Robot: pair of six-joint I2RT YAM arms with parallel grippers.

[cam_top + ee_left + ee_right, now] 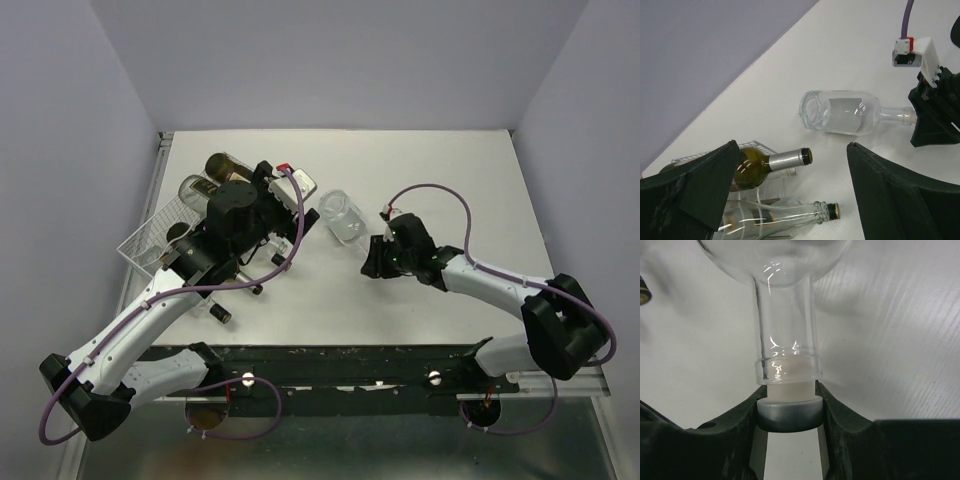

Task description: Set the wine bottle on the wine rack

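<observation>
Gripping the wine bottle (342, 217) by its cap (789, 412) with right fingers (737, 427), neck toward them; wine rack (140, 245) off at the tabletop's (450, 180) left edge, near wide-open left fingers (890, 195).

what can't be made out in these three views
- Top view: the left arm covers most of the wine rack, so free cradles cannot be counted.
- Right wrist view: the top edge cuts off the clear wine bottle above its neck; the right gripper covers the sides of the stopper.
- Left wrist view: the left gripper hides the lower body of the green bottle.
</observation>
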